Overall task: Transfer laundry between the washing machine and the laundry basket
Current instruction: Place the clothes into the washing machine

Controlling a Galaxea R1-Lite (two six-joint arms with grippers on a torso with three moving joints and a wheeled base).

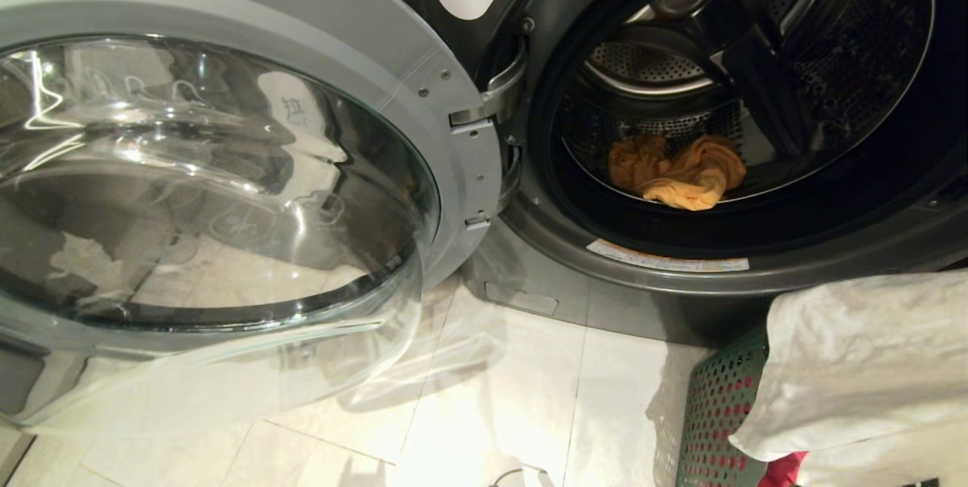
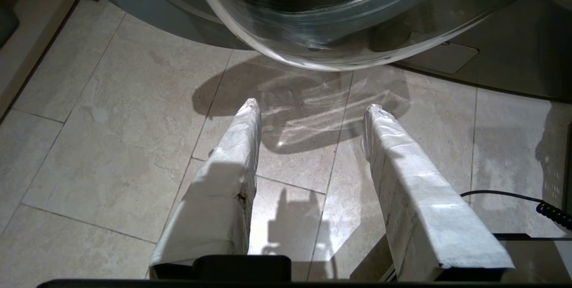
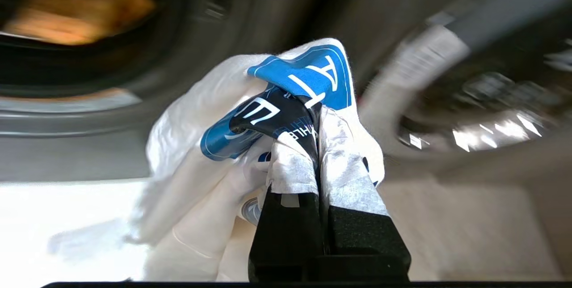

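Observation:
The washing machine [image 1: 529, 260], labelled 2, stands with its round glass door [image 1: 227, 184] swung open to the left. An orange-yellow garment [image 1: 681, 169] lies crumpled at the bottom of the drum. In the right wrist view my right gripper [image 3: 318, 131] is shut on a white garment [image 3: 201, 145] with a blue and black print, held below and to the right of the drum opening. In the head view that white garment [image 1: 862, 358] hangs over the green laundry basket [image 1: 715, 411], hiding the gripper. A bit of red cloth [image 1: 783, 472] shows below it. My left gripper [image 2: 311, 109] hangs open and empty above the floor tiles, under the door.
The open door takes up the left half of the head view and overhangs the pale tiled floor [image 1: 484, 396]. A black coiled cable [image 2: 514, 196] lies on the tiles near the left gripper. The basket stands close to the machine's front at lower right.

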